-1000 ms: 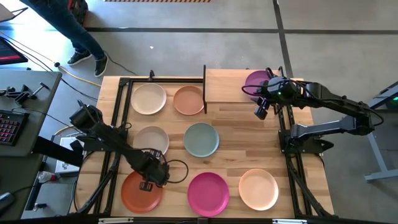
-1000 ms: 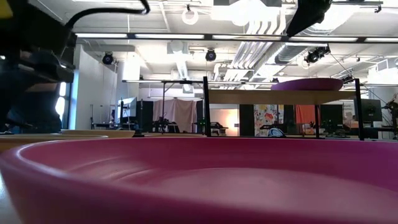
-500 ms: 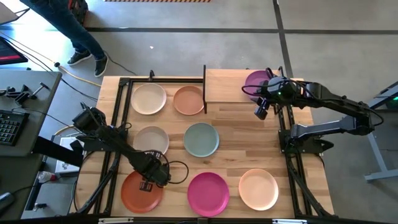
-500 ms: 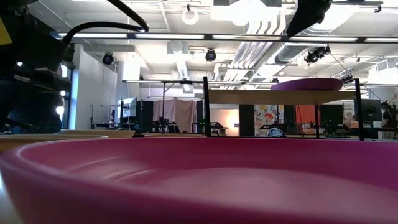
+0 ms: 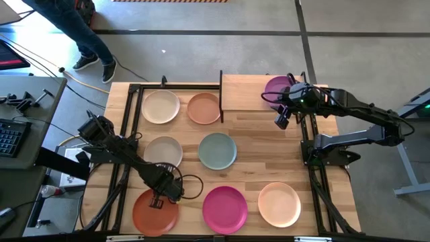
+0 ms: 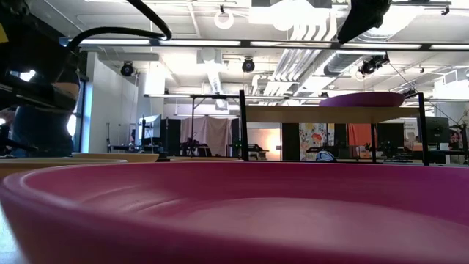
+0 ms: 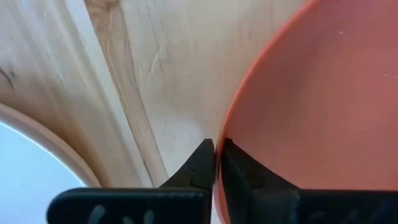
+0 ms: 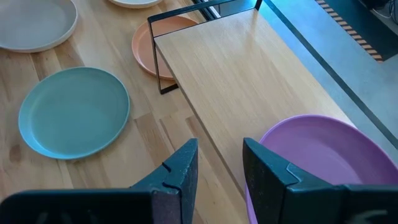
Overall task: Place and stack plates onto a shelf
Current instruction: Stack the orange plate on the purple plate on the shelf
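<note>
The rust-orange plate (image 5: 154,211), round, matte and shallow-rimmed, lay at the table's near-left corner, just left of the magenta plate (image 5: 225,208). The left gripper (image 7: 216,163) had its fingers pinched together on that plate's rim. A purple plate (image 5: 275,88) sat on the light-wood shelf (image 5: 245,93), where the right gripper (image 8: 219,163) hovered with fingers parted, holding nothing. A grey-teal plate (image 5: 217,150) lay near the shelf.

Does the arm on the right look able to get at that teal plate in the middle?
Probably yes. The right pincer hangs open by the shelf and purple plate. The teal plate lies bare on the table with nothing on it or between them; the left pincer is busy clamping the orange plate.
</note>
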Action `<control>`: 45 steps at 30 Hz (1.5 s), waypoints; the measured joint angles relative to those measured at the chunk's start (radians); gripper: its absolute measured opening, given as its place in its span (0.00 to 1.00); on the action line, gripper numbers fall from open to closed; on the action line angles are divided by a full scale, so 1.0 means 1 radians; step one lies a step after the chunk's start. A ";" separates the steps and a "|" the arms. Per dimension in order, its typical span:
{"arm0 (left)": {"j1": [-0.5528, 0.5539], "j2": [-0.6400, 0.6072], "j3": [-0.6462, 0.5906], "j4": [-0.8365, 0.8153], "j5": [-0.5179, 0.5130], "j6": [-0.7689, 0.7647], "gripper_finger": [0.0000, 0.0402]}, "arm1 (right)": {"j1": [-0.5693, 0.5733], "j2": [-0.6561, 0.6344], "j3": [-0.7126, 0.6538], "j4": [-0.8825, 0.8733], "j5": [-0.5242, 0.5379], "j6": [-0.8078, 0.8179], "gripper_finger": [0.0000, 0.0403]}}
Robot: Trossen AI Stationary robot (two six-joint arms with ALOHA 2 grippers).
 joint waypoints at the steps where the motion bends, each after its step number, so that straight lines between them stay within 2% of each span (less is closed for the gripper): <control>1: 0.000 -0.002 0.000 0.001 -0.002 0.000 0.02 | 0.000 0.000 0.000 0.000 0.000 0.000 0.26; 5: 0.006 -0.002 0.021 -0.037 -0.004 -0.001 0.01 | 0.000 0.000 0.000 -0.004 0.000 0.000 0.26; 13: 0.037 -0.003 0.127 -0.253 -0.055 0.053 0.00 | 0.000 0.000 0.000 -0.004 -0.003 0.017 0.26; 18: 0.079 -0.003 0.208 -0.371 -0.140 0.094 0.00 | 0.000 0.000 0.000 -0.004 -0.068 0.006 0.26; 26: 0.174 -0.003 0.308 -0.501 -0.302 0.170 0.00 | 0.000 0.001 0.000 -0.004 -0.072 0.003 0.26; 33: 0.278 -0.003 0.355 -0.549 -0.420 0.218 0.00 | 0.000 0.001 0.000 -0.004 -0.072 0.001 0.26; 38: 0.335 -0.003 0.410 -0.550 -0.482 0.217 0.00 | 0.000 0.001 0.000 -0.003 -0.125 0.017 0.26; 45: 0.402 -0.003 0.507 -0.520 -0.601 0.171 0.00 | 0.000 0.011 0.000 -0.003 -0.123 0.035 0.28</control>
